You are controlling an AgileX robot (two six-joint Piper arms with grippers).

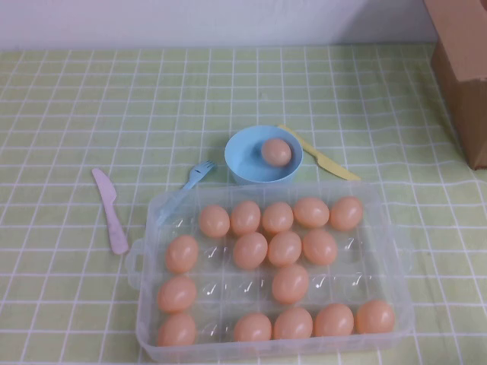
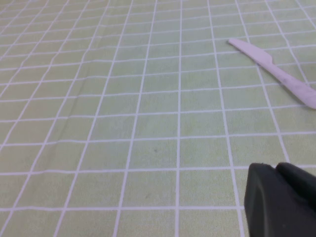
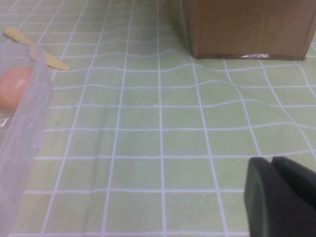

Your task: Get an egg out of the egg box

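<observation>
One egg [image 1: 276,151] sits in the bowl [image 1: 242,157]; both grippers (left [image 2: 281,200], right [image 3: 280,195]) hover over cloth, fingers' state unclear.

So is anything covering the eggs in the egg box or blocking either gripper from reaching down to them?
Nothing visible does. The egg box has no lid on, so each egg lies exposed from above. The left gripper hangs over bare cloth near the pink knife; the right gripper hangs beside the box, before the cardboard box.
</observation>
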